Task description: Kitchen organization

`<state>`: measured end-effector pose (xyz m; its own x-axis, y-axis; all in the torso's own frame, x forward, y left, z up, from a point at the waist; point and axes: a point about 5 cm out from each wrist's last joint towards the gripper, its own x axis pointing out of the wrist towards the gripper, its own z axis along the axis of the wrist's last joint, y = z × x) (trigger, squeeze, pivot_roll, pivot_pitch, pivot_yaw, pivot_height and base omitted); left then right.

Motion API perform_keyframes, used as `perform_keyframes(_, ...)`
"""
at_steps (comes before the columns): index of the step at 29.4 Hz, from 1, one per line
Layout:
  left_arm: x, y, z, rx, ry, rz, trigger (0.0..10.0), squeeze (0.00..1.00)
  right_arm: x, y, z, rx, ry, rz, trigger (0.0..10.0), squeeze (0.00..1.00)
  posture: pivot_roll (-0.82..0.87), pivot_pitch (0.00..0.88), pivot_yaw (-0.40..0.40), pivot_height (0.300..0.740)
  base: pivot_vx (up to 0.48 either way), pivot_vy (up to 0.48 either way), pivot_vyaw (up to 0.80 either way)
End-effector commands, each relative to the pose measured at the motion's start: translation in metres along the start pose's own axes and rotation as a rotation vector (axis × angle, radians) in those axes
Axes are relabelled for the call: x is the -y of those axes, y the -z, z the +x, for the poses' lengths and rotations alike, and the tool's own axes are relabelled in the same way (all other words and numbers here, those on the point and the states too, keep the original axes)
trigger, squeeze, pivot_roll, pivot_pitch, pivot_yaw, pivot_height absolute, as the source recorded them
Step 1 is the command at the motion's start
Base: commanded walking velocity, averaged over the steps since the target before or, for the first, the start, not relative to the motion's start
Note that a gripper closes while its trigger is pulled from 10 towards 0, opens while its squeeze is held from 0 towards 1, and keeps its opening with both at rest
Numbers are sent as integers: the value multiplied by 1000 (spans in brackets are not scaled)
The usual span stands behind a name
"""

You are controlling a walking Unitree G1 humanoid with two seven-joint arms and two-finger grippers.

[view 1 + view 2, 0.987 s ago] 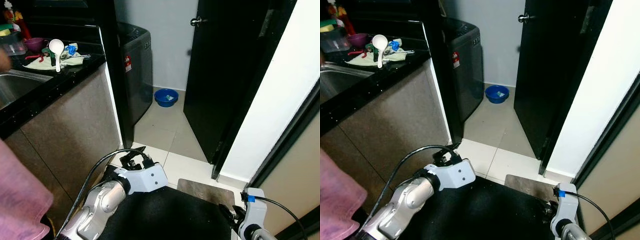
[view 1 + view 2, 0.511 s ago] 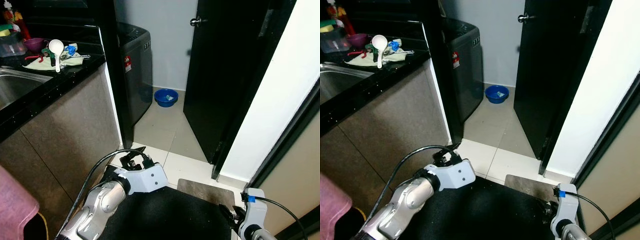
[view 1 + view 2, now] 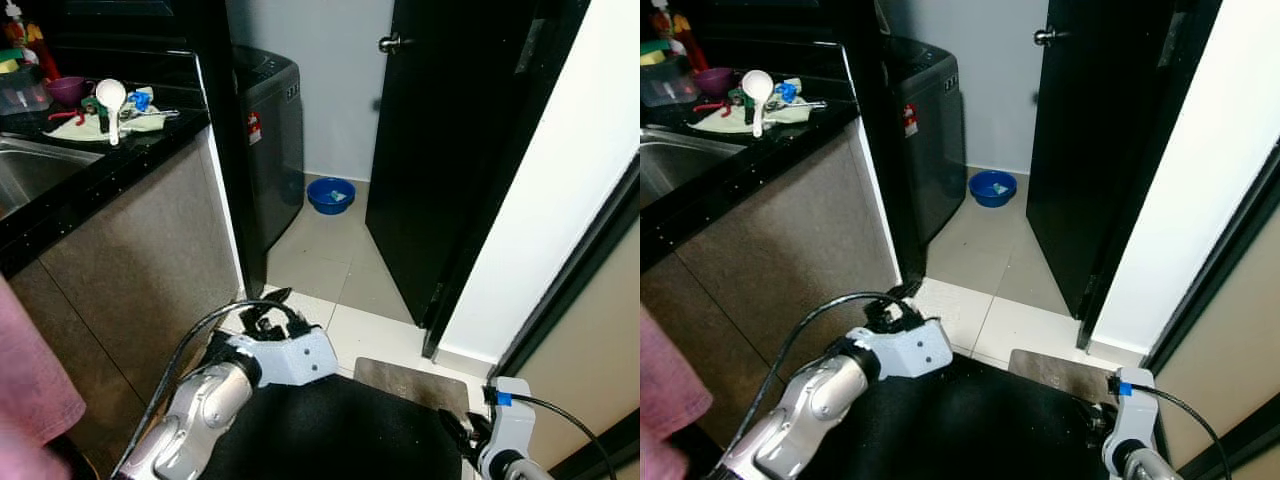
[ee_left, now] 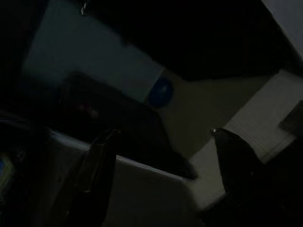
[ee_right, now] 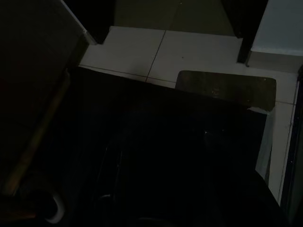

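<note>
Black counter [image 3: 150,140] at left, bearing a cloth [image 3: 75,125] with a white ladle [image 3: 111,98]. Pale tiled floor [image 3: 320,255], carrying a blue basin [image 3: 331,194] and a dark mat [image 3: 410,382].

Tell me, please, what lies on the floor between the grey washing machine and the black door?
A round blue plastic basin on pale floor tiles, seen in both eye views.
</note>
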<state>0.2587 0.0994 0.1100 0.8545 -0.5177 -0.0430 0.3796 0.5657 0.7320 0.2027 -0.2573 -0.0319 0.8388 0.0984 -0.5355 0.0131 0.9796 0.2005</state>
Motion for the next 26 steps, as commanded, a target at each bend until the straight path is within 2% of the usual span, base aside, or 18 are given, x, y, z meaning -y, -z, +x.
perform_keyframes(1, -17, 10, -6, -50, -97, -143, 10000, 0, 0, 1, -1, 1, 2, 10, 10000, 0, -38, 0, 9, 740, 0, 0, 0)
perform_keyframes(4, -24, 15, -10, -71, -145, -233, 10000, 0, 0, 1, -1, 1, 2, 11, 10000, 0, -33, 0, 6, 740, 0, 0, 0)
perform_keyframes(6, -41, 43, -25, -184, -308, -526, 10000, 0, -1, 1, 0, -2, -1, 10, 10000, 0, -31, 0, 4, 740, 0, 0, 0)
perform_keyframes(7, -41, 43, -25, -184, -308, -526, 10000, 0, -1, 1, 0, -2, -1, 10, 10000, 0, -31, 0, 4, 740, 0, 0, 0)
perform_keyframes(9, -43, 68, -41, -261, -408, -729, 10000, 0, -2, 1, 0, -4, -3, 9, 10000, 0, -40, 0, 6, 740, 0, 0, 0)
perform_keyframes(10, -38, 81, -51, -295, -432, -777, 10000, 0, -2, 2, 0, -4, -3, 9, 10000, 0, -44, 0, 8, 740, 0, 0, 0)
perform_keyframes(11, -38, 81, -51, -295, -432, -777, 10000, 0, -2, 2, 0, -4, -3, 9, 10000, 0, -44, 0, 8, 740, 0, 0, 0)
perform_keyframes(12, -26, 102, -65, -372, -456, -854, 10000, 0, -2, 2, -1, -3, -3, 9, 10000, 0, -56, 0, 13, 740, 0, 0, 0)
perform_keyframes(13, -5, 127, -86, -503, -478, -957, 10000, 0, -2, 2, -2, 0, -1, 9, 10000, 0, -62, 0, 14, 740, 0, 0, 0)
perform_keyframes(14, -5, 127, -86, -503, -478, -957, 10000, 0, -2, 2, -2, 0, -1, 9, 10000, 0, -62, 0, 14, 740, 0, 0, 0)
perform_keyframes(16, 11, 135, -96, -550, -448, -1017, 10000, 0, -1, 2, -3, 3, 2, 10, 10000, 0, -65, 0, 15, 740, 0, 0, 0)
perform_keyframes(17, 20, 138, -101, -599, -411, -1012, 10000, 0, -1, 2, -3, 4, 2, 10, 10000, 0, -73, 0, 18, 740, 0, 0, 0)
perform_keyframes(18, 20, 138, -101, -599, -411, -1012, 10000, 0, -1, 2, -3, 4, 2, 10, 10000, 0, -73, 0, 18, 740, 0, 0, 0)
perform_keyframes(21, 51, 138, -107, -662, -283, -1058, 10000, 0, 0, 1, -4, 7, 4, 10, 10000, 0, -76, 0, 20, 740, 0, 0, 0)
perform_keyframes(22, 62, 135, -107, -663, -251, -1098, 10000, 0, 1, 1, -5, 9, 6, 10, 10000, 0, -78, 0, 19, 740, 0, 0, 0)
perform_keyframes(23, 62, 135, -107, -663, -251, -1098, 10000, 0, 1, 1, -5, 9, 6, 10, 10000, 0, -78, 0, 19, 740, 0, 0, 0)
perform_keyframes(24, 72, 135, -108, -688, -226, -1099, 10000, 0, 1, 0, -5, 10, 7, 10, 10000, 0, -78, 0, 16, 740, 0, 0, 0)
perform_keyframes(26, 78, 135, -107, -690, -200, -1107, 10000, 0, 2, -1, -5, 10, 7, 8, 10000, 0, -78, 0, 9, 740, 0, 0, 0)
